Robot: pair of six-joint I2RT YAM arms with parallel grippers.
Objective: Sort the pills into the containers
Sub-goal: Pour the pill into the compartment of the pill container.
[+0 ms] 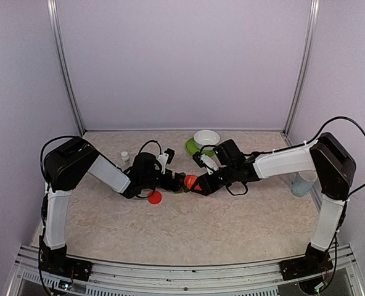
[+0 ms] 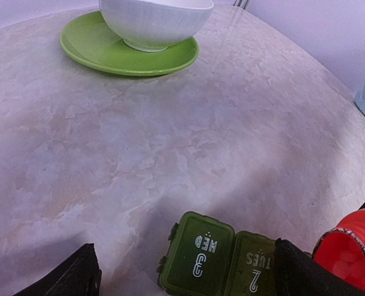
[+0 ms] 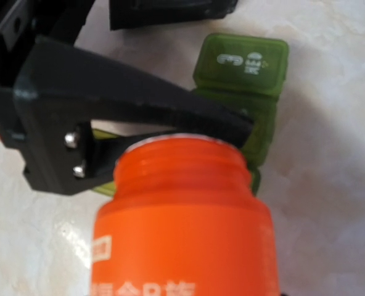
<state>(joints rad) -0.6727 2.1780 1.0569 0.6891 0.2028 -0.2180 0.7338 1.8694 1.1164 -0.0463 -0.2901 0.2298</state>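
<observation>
- Looking from the top camera, the 2 hands meet at the middle of the worktop. The right hand pinches a red bottle that is tilted toward the left hand. A red cap lies just beside the left hand. Behind them a white bowl stands on a green plate.
- From the left wrist camera, the left hand is spread wide, with 1 finger at each side. The containers lie on the worktop between the fingers, and the lids marked 3 and 2 look closed. The open mouth of the bottle is just right of the strip.
- From the right wrist camera, 1 black finger of the right hand presses on the bottle's neck. The green containers lie just beyond the mouth.
</observation>
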